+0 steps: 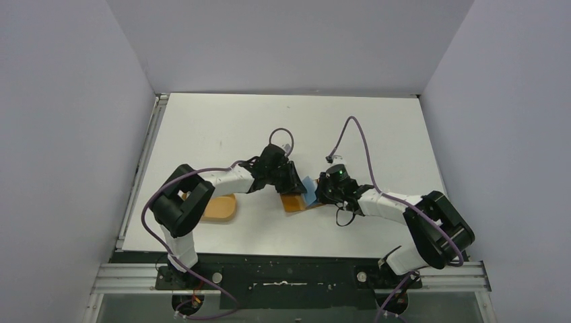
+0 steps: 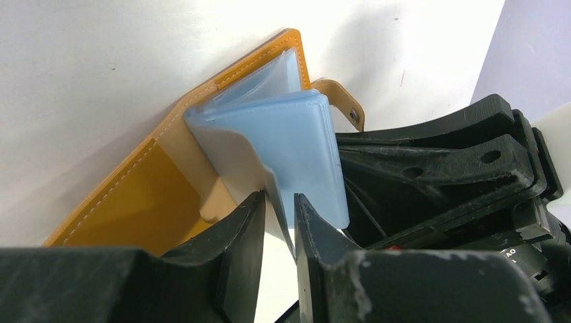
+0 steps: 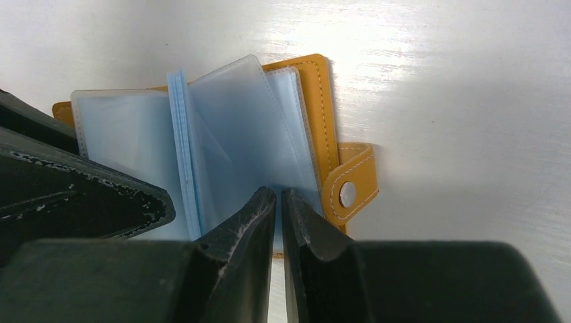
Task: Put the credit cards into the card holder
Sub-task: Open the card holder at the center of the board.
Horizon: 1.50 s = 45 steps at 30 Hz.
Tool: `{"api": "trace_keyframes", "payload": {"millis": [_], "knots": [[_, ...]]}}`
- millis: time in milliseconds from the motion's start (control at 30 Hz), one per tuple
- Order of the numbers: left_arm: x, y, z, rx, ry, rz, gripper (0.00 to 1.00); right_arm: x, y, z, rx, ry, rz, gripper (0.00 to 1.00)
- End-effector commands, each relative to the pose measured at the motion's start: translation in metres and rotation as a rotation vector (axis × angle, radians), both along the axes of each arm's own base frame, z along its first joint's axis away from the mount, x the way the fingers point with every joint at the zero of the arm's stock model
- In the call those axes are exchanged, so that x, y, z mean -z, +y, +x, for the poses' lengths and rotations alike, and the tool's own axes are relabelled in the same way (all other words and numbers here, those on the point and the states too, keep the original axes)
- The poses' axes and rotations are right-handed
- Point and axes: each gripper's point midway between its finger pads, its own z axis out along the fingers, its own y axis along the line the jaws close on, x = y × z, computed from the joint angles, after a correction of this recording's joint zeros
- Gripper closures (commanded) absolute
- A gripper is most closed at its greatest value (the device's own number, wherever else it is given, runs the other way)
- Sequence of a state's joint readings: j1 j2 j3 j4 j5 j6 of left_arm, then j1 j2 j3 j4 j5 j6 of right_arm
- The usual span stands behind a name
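The tan-orange card holder [image 1: 293, 202] lies open on the white table between both arms, its clear and pale blue sleeves [image 2: 303, 148] fanned upward. My left gripper [image 2: 281, 195] is nearly closed, with a thin pale grey sheet [image 2: 236, 161] running between its fingers. Whether that sheet is a credit card or a sleeve I cannot tell. My right gripper [image 3: 278, 190] is shut, its tips at the lower edge of a clear sleeve [image 3: 236, 128] beside the blue stack [image 3: 178, 134]. The closure tab [image 3: 347, 192] sticks out to its right. No loose credit card shows.
An orange oval tray [image 1: 222, 208] sits left of the card holder, partly under the left arm. The right arm's fingers [image 2: 438, 161] stand right behind the sleeves in the left wrist view. Grey walls enclose the table on three sides.
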<state>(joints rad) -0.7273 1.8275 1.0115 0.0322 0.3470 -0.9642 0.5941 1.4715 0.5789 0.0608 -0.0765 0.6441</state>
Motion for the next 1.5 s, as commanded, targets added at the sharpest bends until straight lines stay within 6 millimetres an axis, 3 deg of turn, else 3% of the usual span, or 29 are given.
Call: {"api": "trace_keyframes", "payload": {"millis": [0,167,300,400,567,700,900,1033,1267,1300,1467], "knots": [[-0.017,-0.012,0.01,0.025,-0.06,-0.015,0.81,0.011,-0.014,-0.012,0.011,0.037,-0.045,0.86],[-0.014,-0.01,0.011,0.026,-0.064,0.004,0.81,0.009,-0.014,-0.012,0.009,0.033,-0.042,0.86],[-0.003,0.003,0.007,0.04,-0.059,0.114,0.99,0.003,-0.018,-0.016,0.019,0.038,-0.049,0.81],[-0.002,0.011,0.006,0.063,-0.077,0.171,1.0,-0.006,-0.025,-0.021,0.033,0.036,-0.056,0.71],[-0.003,0.021,0.0,0.135,-0.106,0.263,1.0,-0.04,-0.033,-0.029,0.041,-0.005,-0.035,0.55],[-0.004,0.02,-0.007,0.186,-0.121,0.291,1.0,-0.066,-0.034,-0.037,0.023,-0.033,-0.005,0.51],[-0.007,0.014,-0.013,0.23,-0.128,0.288,1.0,-0.101,-0.003,-0.036,-0.078,-0.061,0.124,0.54],[-0.005,0.015,-0.014,0.227,-0.121,0.294,1.0,-0.095,0.009,-0.025,-0.082,-0.044,0.129,0.57],[0.002,0.02,-0.014,0.203,-0.104,0.308,1.0,-0.043,0.02,-0.013,-0.051,0.039,0.098,0.64],[0.002,0.021,-0.015,0.201,-0.102,0.309,0.98,-0.036,0.02,-0.013,-0.044,0.05,0.084,0.65],[-0.008,0.029,-0.014,0.177,-0.123,0.32,0.69,-0.018,0.013,-0.016,-0.021,0.062,0.037,0.68]]}}
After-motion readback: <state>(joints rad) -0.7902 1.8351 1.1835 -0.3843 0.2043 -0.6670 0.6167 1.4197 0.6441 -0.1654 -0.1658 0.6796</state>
